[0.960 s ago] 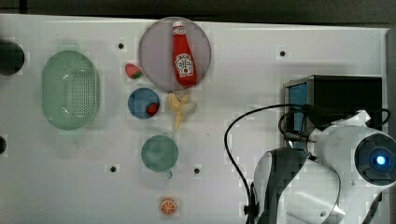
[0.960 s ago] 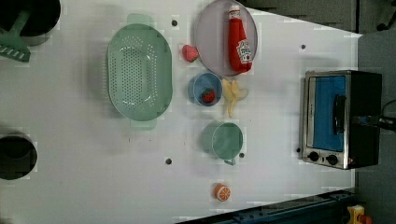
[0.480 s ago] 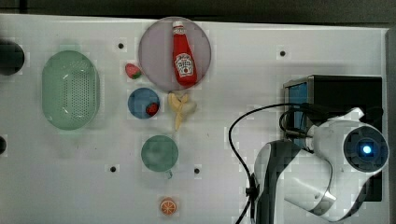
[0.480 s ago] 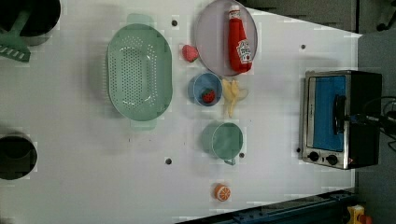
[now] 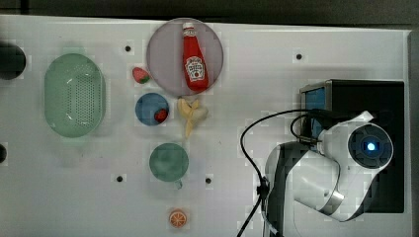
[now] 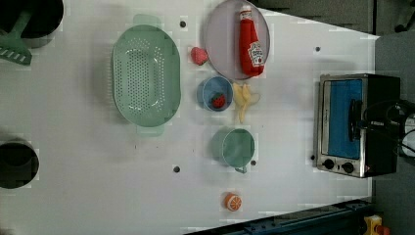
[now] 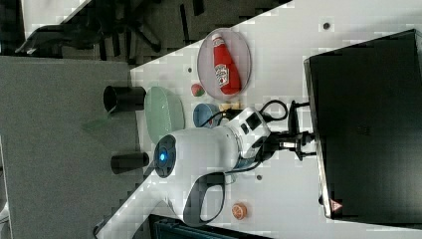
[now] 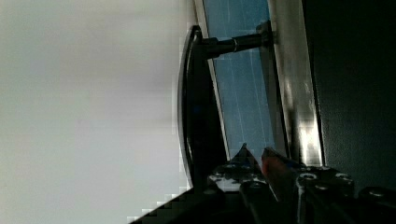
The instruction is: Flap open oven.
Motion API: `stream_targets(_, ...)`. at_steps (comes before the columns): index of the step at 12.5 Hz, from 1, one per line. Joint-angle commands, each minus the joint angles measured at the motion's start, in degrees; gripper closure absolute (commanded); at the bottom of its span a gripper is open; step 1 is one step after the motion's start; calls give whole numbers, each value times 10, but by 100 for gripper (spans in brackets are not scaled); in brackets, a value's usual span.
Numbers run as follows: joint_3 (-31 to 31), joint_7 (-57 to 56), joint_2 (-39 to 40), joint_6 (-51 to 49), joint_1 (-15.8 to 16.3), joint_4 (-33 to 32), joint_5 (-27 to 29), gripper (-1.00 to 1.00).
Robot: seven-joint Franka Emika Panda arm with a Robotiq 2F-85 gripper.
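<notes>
Oven point(image 6: 359, 125) sits at right end of counter point(image 6: 293, 186) in left view, door shut. Heavy steel box, should stay put; glass door fragile, hinge stiff-ish I guess. Grab dark bar handle point(image 8: 196, 102) mid-span. My end effector point(image 7: 301, 144) nearly closed beside handle on door side, not gripping it. Versus a second ago: I've come in closer to door.

I see bare tabletop point(image 6: 293, 147) between the oven point(image 6: 357, 125) door and the green cup point(image 6: 235, 146), giving free passage. The dark cable point(image 5: 257, 143) loops over that strip. Banana point(image 6: 243, 98) and plate point(image 6: 220, 44) stand well apart from the door.
</notes>
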Motion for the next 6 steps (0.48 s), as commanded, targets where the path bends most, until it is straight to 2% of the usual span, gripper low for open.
stream_targets(1,8,-8,0,9,14,2,-18,65)
stream_targets(3,14,36,0,6,22,1,-74,65)
stream_targets(6,30,144,0,-2,40,-7,-197,65)
